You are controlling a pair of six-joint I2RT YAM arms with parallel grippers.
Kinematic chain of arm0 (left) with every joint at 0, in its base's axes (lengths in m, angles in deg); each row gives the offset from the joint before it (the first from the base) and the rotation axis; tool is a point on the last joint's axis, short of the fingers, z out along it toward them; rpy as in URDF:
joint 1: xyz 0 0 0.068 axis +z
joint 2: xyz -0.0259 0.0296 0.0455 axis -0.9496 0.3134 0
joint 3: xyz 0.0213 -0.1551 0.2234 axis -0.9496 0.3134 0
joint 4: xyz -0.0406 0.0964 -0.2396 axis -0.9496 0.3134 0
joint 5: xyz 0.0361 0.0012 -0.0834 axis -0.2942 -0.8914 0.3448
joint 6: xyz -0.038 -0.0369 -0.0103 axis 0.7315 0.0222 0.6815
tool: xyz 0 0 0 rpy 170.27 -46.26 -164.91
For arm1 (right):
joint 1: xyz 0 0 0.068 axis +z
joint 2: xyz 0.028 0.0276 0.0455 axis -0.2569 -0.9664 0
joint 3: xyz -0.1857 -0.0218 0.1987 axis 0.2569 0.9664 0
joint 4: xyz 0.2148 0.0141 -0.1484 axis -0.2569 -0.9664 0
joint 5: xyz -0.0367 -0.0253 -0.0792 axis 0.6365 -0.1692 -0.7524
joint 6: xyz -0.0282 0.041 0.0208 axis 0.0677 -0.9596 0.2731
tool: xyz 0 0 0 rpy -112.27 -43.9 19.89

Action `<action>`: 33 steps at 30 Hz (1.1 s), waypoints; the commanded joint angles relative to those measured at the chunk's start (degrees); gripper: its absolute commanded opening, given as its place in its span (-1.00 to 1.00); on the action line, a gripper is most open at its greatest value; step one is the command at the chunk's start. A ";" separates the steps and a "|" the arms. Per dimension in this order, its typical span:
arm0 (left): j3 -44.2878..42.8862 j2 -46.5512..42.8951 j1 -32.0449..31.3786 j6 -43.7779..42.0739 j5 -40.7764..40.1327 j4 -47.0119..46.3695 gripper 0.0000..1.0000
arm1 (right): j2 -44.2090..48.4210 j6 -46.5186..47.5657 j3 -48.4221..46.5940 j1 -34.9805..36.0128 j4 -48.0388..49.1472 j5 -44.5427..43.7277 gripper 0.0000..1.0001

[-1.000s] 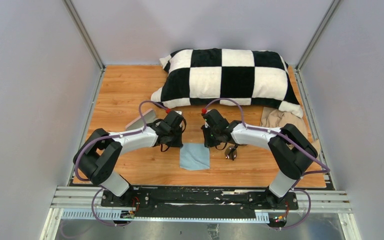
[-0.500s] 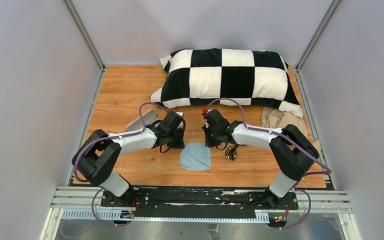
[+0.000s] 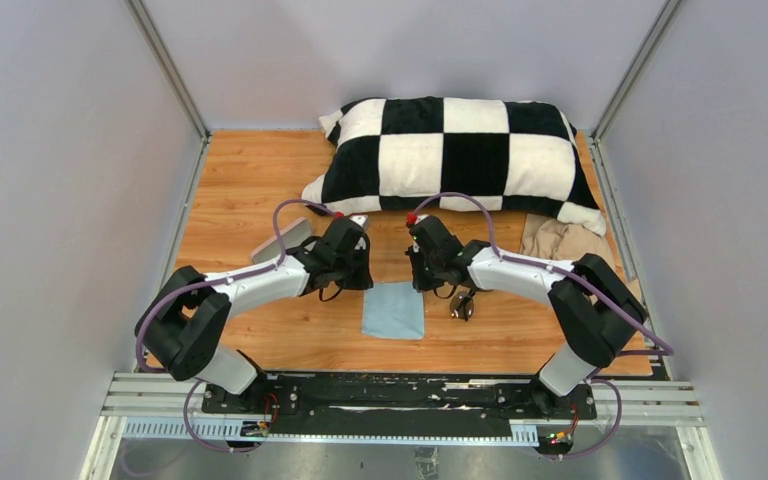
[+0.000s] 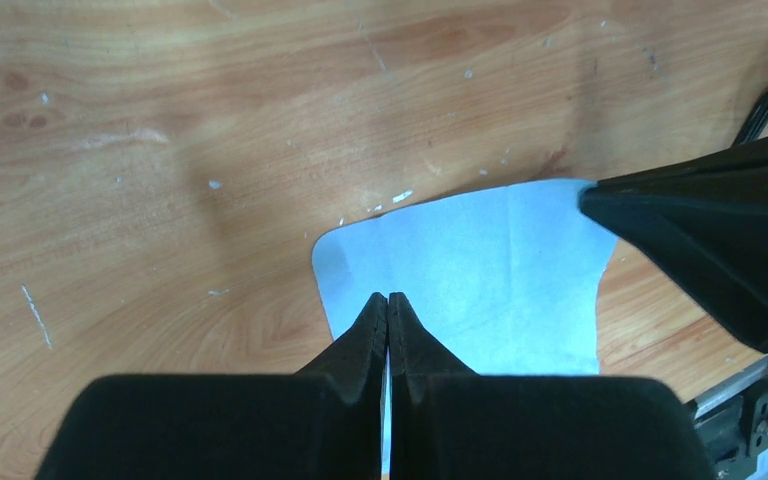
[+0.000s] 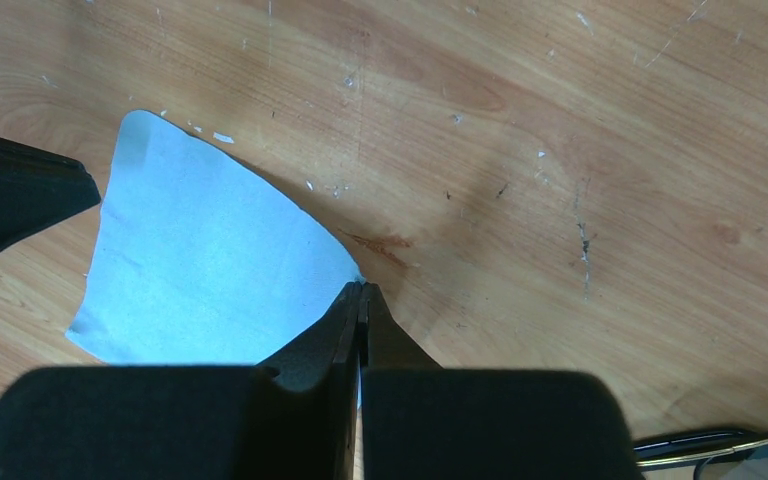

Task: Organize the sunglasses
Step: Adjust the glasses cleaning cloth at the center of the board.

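The sunglasses (image 3: 462, 303) lie folded on the wooden table, just right of a light blue cloth (image 3: 393, 311). One thin arm of the sunglasses shows at the bottom right of the right wrist view (image 5: 695, 446). My left gripper (image 3: 360, 281) is shut just above the cloth's left part; in the left wrist view (image 4: 388, 298) its tips sit over the cloth (image 4: 480, 280). My right gripper (image 3: 421, 284) is shut on the cloth's far right corner, seen in the right wrist view (image 5: 361, 287) at the cloth (image 5: 200, 260). The cloth lies almost flat.
A black-and-white checked pillow (image 3: 457, 155) fills the back of the table. A pinkish-grey case (image 3: 282, 240) lies behind my left arm. A beige cloth (image 3: 560, 240) sits at the right, under the pillow's corner. Grey walls close in both sides.
Both grippers have shifted slightly to the right with the cloth between them. The cloth now lies a little further right and flatter. The sunglasses have not moved.
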 commanded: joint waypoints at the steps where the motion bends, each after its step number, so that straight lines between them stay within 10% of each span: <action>1: -3.80 1.22 0.33 -0.85 -1.81 1.02 -1.00 | -0.36 1.85 -1.94 -0.88 -1.97 -1.65 -1.00; 16: -3.90 1.33 1.20 0.98 -1.14 2.06 -1.00 | -4.04 3.89 -4.15 -4.17 -1.94 -4.21 -1.00; 25: -4.80 2.37 1.21 0.42 -1.31 2.12 0.11 | -2.90 4.56 -4.62 -5.21 -2.90 -4.04 -0.33; 33: -7.22 7.44 1.21 -0.96 -3.10 2.28 0.09 | 2.13 4.64 -2.54 -8.14 -3.78 -4.12 -0.26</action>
